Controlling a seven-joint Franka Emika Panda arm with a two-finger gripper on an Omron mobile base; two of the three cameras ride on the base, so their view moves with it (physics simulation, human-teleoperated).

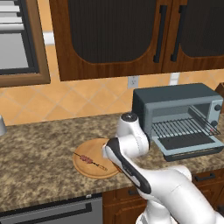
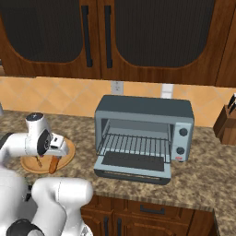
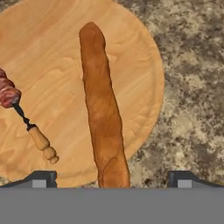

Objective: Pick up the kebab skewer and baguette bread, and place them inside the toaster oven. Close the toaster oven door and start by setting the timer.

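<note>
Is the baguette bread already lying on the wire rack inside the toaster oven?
No: the baguette bread lies on the round wooden board beside the kebab skewer, and the toaster oven rack is bare.

From my seat the jaws stand wide, one on each side of the baguette bread (image 3: 103, 109), with bare wooden board (image 3: 57, 52) around it. The kebab skewer (image 3: 26, 118) lies apart from the loaf, leaving a gap. The toaster oven door (image 2: 133, 167) hangs down flat onto the bench (image 1: 39, 148), so the toaster oven (image 2: 143, 129) mouth and rack are unobstructed.
</note>
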